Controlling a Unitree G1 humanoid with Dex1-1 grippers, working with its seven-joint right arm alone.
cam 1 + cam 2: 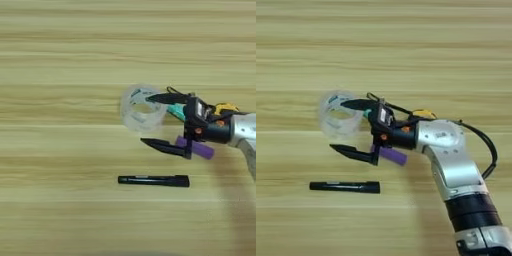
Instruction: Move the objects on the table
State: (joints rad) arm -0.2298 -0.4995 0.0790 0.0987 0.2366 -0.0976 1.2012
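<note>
A clear tape roll [141,113] stands on the light wooden table [60,60] near the middle. My right gripper [145,120] comes in from the right and is open, its jaws wide apart. The upper finger [353,104] reaches over the roll's top opening. The lower finger [348,150] lies in front of the roll, apart from it. A short purple cylinder [393,156] rests just behind the lower finger. A slim black marker [153,180] lies nearer the front. Only bits of the green-white tube [175,110] and the yellow-black tape measure [226,107] show behind the gripper body.
My silver forearm [453,167] runs from the bottom right corner up to the wrist, with a black cable [483,140] looping off its right side. Bare wood stretches to the left and across the back of the table.
</note>
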